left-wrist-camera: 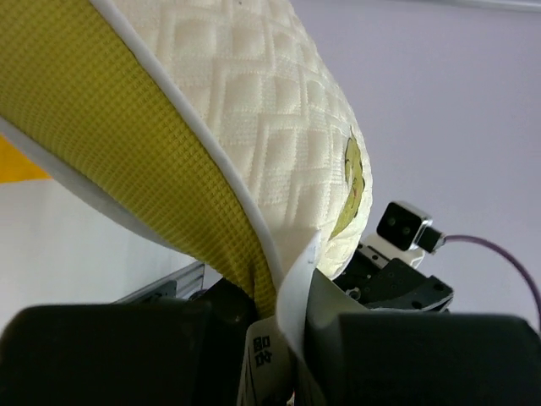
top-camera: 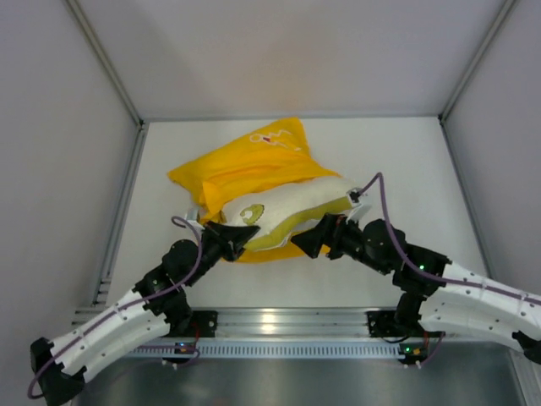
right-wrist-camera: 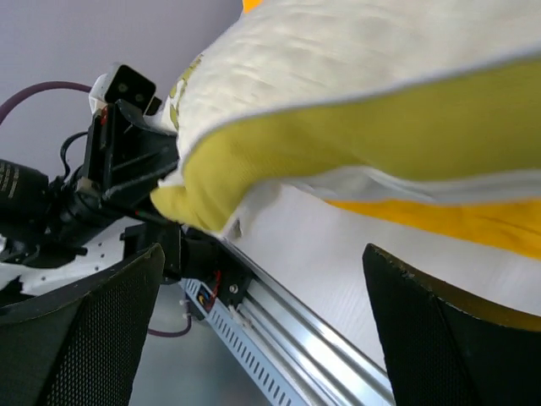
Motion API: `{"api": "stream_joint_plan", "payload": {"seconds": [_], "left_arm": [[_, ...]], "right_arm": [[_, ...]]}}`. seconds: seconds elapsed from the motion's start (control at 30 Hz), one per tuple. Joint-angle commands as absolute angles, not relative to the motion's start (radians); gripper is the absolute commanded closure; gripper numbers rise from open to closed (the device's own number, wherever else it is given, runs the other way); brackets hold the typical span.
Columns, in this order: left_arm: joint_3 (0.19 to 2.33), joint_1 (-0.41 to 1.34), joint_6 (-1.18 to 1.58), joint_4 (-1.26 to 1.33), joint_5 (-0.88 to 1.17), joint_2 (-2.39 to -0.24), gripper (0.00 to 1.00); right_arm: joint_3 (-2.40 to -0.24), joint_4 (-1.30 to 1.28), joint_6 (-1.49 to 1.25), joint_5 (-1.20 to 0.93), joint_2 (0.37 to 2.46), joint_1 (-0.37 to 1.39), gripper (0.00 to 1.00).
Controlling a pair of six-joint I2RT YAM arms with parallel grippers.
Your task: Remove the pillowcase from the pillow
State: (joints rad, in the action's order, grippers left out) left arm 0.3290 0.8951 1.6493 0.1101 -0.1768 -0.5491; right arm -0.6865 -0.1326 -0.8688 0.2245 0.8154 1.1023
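The cream quilted pillow [top-camera: 292, 207] lies partly out of the bright yellow pillowcase [top-camera: 245, 165], which is bunched behind and under it at the table's middle. My left gripper [top-camera: 239, 238] is shut on the pillow's near left corner and white tag [left-wrist-camera: 292, 296]. It holds that corner off the table; the pillow [left-wrist-camera: 254, 110] fills the left wrist view. My right gripper [top-camera: 306, 245] is open and empty, just below the pillow's near edge. In the right wrist view the pillow [right-wrist-camera: 355, 110] hangs above its fingers [right-wrist-camera: 93, 330], and a strip of the pillowcase [right-wrist-camera: 448, 222] lies on the table beneath.
The white table [top-camera: 372, 161] is walled by grey panels left, right and behind. An aluminium rail [top-camera: 287, 321] runs along the near edge between the arm bases, and it shows in the right wrist view [right-wrist-camera: 296, 321].
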Motion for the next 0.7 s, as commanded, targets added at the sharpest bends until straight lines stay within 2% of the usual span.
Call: {"api": "stream_joint_plan", "payload": {"seconds": [0.0, 0.13, 0.27, 0.5, 0.6, 0.67], "left_arm": [[0.373, 0.801, 1.603, -0.18, -0.267, -0.34, 1.0], [0.478, 0.764, 1.53, -0.374, -0.313, -0.256, 1.0], [0.589, 0.765, 1.474, -0.488, -0.305, -0.264, 1.0], [0.634, 0.765, 1.47, -0.514, -0.267, -0.259, 1.0], [0.638, 0.765, 1.473, -0.515, -0.255, -0.25, 1.0], [0.635, 0.765, 1.485, -0.517, -0.245, -0.244, 1.0]], "right_arm": [[-0.698, -0.345, -0.85, 0.245, 0.639, 1.117, 0.05], [-0.637, -0.585, -0.968, 0.38, 0.433, 1.117, 0.09], [-0.554, -0.635, -1.015, 0.488, 0.301, 1.115, 0.12], [-0.581, -0.562, -0.913, 0.566, 0.596, 1.109, 0.15], [-0.531, -0.326, -0.789, 0.539, 0.635, 1.075, 0.18], [-0.493, -0.195, -0.75, 0.398, 0.635, 0.966, 0.2]]}}
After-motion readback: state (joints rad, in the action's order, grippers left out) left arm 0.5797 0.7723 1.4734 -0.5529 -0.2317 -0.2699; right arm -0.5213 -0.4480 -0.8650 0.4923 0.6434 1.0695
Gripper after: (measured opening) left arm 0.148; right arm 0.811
